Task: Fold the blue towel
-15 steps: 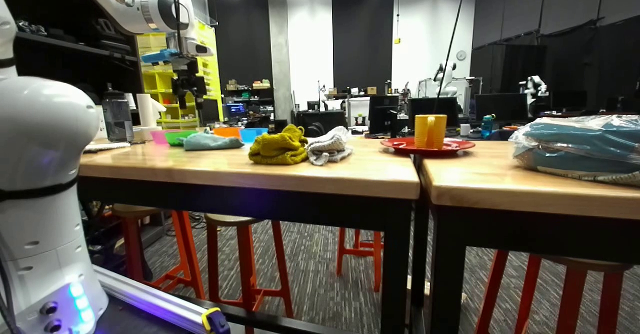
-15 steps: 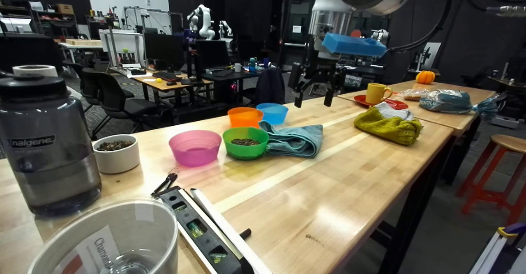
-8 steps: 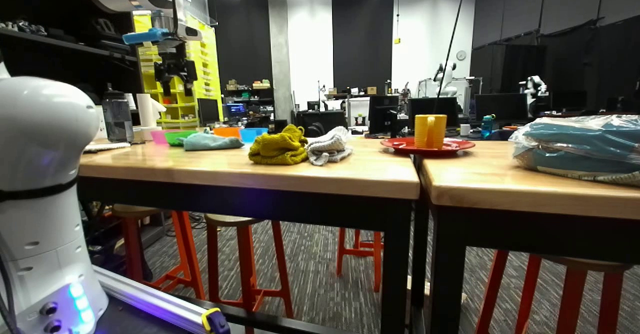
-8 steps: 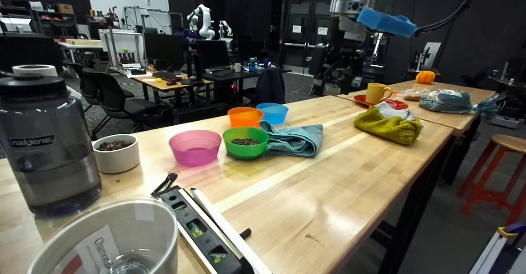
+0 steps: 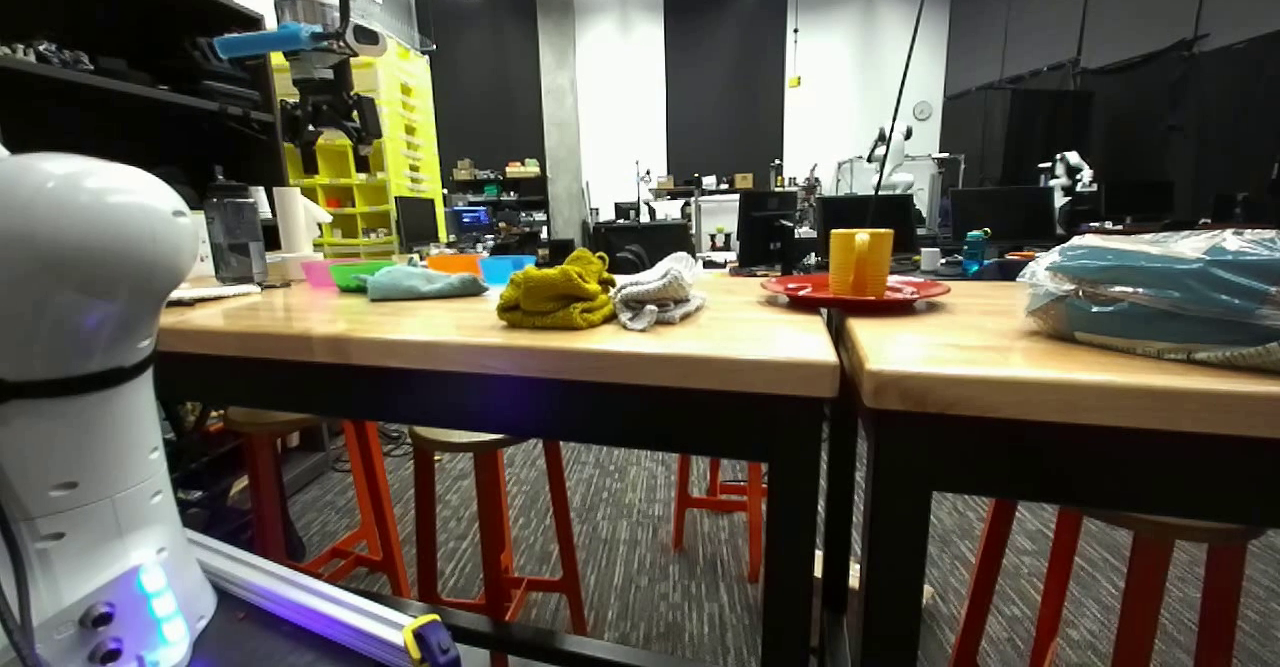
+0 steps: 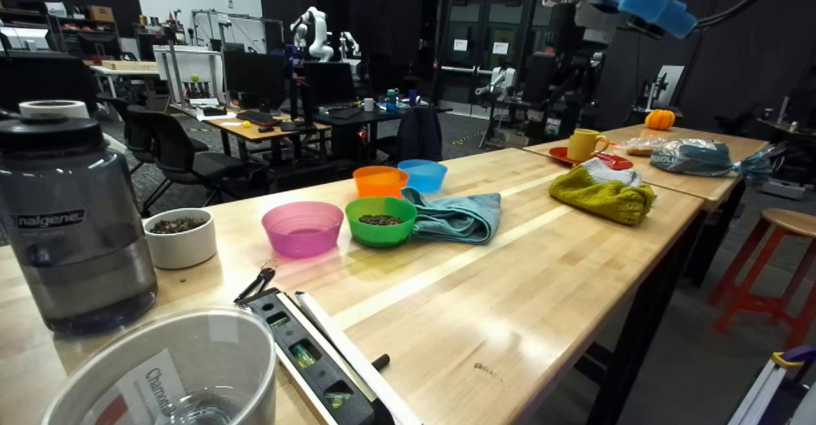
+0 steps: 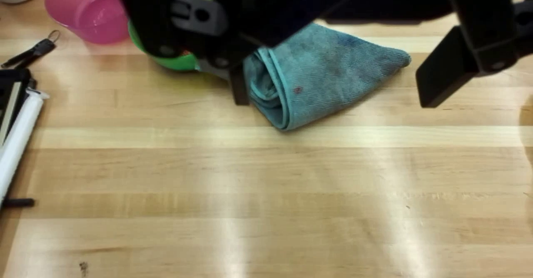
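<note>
The blue towel (image 7: 329, 78) lies on the table, doubled over into loose layers. In the wrist view its rolled, open edge faces left and a narrow tip points right. Both exterior views show the towel (image 5: 425, 283) as a low heap, and its left end touches the green bowl (image 6: 382, 222). High above the table hangs my gripper (image 5: 342, 152), well clear of the cloth. Its fingers stand wide apart in the wrist view, with nothing held between them. Part of the towel's upper left is covered by the gripper's own linkage there.
Pink (image 6: 303, 230), orange (image 6: 380, 183) and blue (image 6: 423, 176) bowls stand around the green one. Farther along are a yellow-green rag (image 6: 599, 197), a grey-white cloth (image 5: 658, 292) and a red plate (image 5: 790, 290) with a yellow mug (image 5: 860, 262). A spirit level (image 6: 312, 355) lies near a large bottle (image 6: 76, 234).
The arm has risen and shifted, leftward in one exterior picture and rightward in another, away from the towel. The towel and the other objects have stayed put. The gripper has remained open.
</note>
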Robot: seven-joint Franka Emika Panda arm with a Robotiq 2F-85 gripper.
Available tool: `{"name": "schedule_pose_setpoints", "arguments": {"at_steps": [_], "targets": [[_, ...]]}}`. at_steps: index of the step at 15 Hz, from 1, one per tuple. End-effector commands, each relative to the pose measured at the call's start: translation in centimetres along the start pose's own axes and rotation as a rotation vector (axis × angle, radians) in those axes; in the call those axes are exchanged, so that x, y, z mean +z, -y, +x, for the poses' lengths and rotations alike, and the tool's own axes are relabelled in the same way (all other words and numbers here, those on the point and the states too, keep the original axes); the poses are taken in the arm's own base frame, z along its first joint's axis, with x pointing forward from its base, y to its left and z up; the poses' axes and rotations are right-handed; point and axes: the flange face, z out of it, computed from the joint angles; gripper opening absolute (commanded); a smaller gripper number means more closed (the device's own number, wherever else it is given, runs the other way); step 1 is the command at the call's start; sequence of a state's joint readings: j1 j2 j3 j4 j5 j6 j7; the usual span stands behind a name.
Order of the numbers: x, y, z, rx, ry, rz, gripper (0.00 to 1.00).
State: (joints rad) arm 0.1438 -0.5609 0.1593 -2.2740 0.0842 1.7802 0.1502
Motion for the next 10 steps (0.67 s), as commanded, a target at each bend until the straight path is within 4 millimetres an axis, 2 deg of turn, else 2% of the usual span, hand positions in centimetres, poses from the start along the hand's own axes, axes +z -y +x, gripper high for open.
{"name": "schedule_pose_setpoints", "arguments": {"at_steps": [1, 7, 10], "targets": [[-0.8, -0.6, -3.0, -0.04, -0.001, 0.028, 1.0], [-0.8, -0.7, -6.3, -0.055, 0.009, 0.032, 1.0], [-0.8, -0.9, -7.2, -0.05, 0.003, 0.033, 1.0]]}}
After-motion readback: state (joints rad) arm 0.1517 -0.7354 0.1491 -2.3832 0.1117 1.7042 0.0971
